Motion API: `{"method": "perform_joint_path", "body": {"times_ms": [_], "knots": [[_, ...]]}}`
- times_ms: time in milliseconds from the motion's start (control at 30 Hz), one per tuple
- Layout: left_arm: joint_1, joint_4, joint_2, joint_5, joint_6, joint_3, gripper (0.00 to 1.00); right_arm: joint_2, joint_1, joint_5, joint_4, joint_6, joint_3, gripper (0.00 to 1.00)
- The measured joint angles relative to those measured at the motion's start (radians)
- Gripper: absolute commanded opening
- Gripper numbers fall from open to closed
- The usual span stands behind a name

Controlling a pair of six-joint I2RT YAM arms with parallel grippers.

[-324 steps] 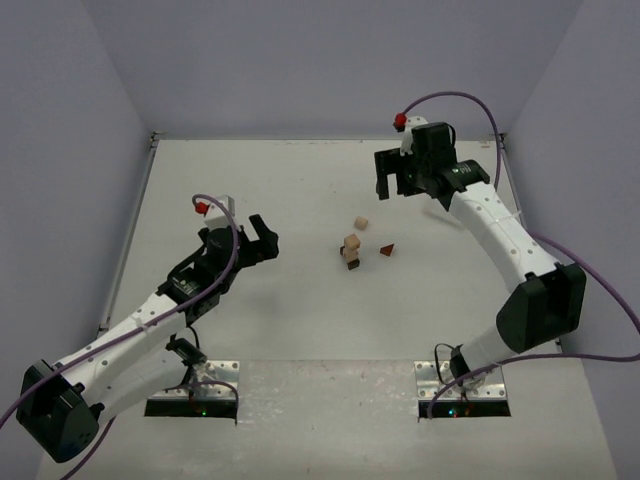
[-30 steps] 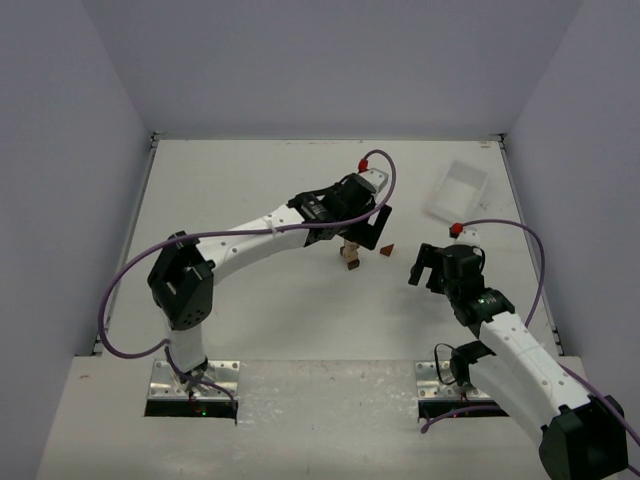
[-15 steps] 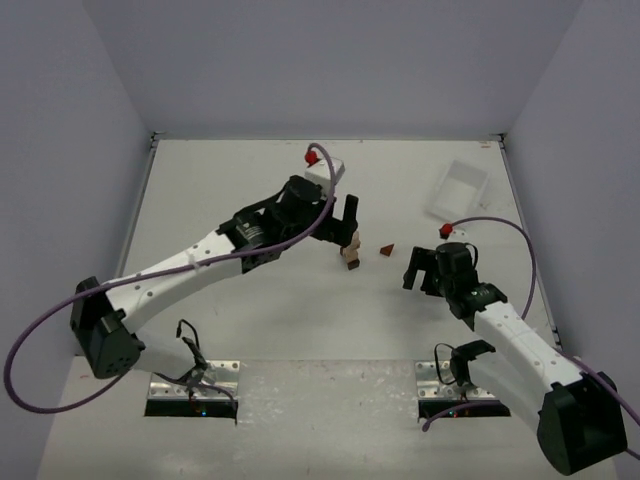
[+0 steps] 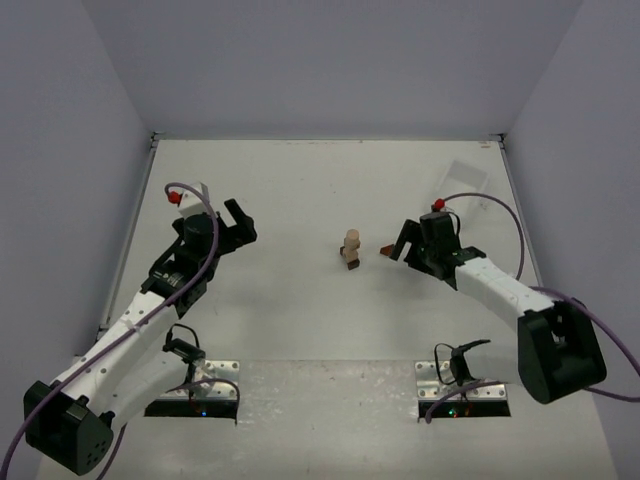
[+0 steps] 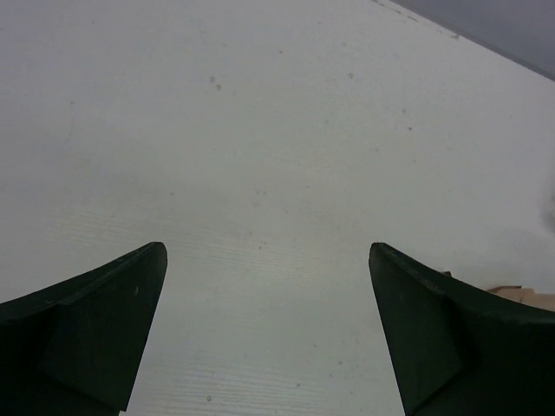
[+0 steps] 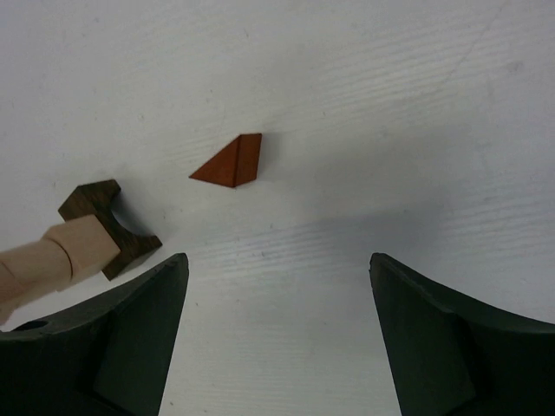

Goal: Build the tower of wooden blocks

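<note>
Right end effector point(image 6: 273, 269), open and empty, is hovering by the reddish-brown wooden wedge point(image 6: 230, 162) near the tan-and-dark wood block tower point(image 6: 82, 247), needing its parallel faces; left end effector point(image 4: 232, 222) is idling open.

Upright tower point(image 4: 351, 248) (reddish wedge point(image 6: 230, 162) beside)

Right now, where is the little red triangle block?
From above, the red wedge lies right of centre, between the block tower and the right gripper.

Lab test cell — plain grey walls point(image 4: 320, 60), white table point(image 4: 300, 190), bolted robot arms point(image 4: 130, 325)
</note>
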Motion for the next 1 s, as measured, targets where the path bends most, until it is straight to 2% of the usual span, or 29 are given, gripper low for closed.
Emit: {"method": "perform_joint_path", "body": {"times_ms": [167, 300, 400, 533, 767, 1000], "knots": [[0.026, 0.0, 0.0, -0.025, -0.027, -0.004, 1.0, 0.217, 0.005, 0.027, -0.004, 0.063, 0.155, 0.67], [0.026, 0.0, 0.0, -0.025, -0.037, -0.004, 1.0, 0.33, 0.016, 0.074, -0.035, 0.084, 0.257, 0.63], [0.026, 0.001, -0.004, -0.014, -0.038, -0.005, 1.0, 0.372, 0.021, 0.107, -0.054, 0.094, 0.303, 0.59], [0.026, 0.006, -0.012, 0.012, -0.036, -0.01, 1.0, 0.421, 0.022, 0.126, -0.078, 0.1, 0.348, 0.5], [0.026, 0.008, -0.016, 0.033, -0.035, -0.019, 0.98, 0.488, 0.038, 0.127, -0.096, 0.112, 0.358, 0.44], [0.026, 0.009, -0.016, 0.056, -0.034, -0.019, 0.96, 0.54, 0.07, 0.128, -0.118, 0.117, 0.386, 0.3]]}}
